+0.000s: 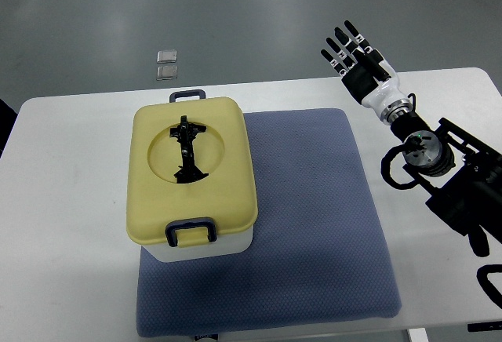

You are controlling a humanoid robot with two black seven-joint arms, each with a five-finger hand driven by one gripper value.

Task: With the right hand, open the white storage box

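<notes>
Nearest me, the blue-grey mat (314,224) ends just above the bottom edge, so its front hem is in view. On the mat's left part sits the white storage box (200,244), only a strip of its white body showing under a pale yellow lid (192,169) that is shut down on it. A dark latch (190,232) clips the near end and another (189,94) the far end; a black folding handle (187,151) lies in the lid's round recess, its shape hard to read. Over to the right, well apart from the box, the right hand (357,56) hangs above the white table (70,201) and its far edge, fingers straight and spread, grasping nothing. Its black forearm leaves the frame at the right edge. Two small pale squares (166,64) lie on the grey floor beyond; what they are I cannot tell.
</notes>
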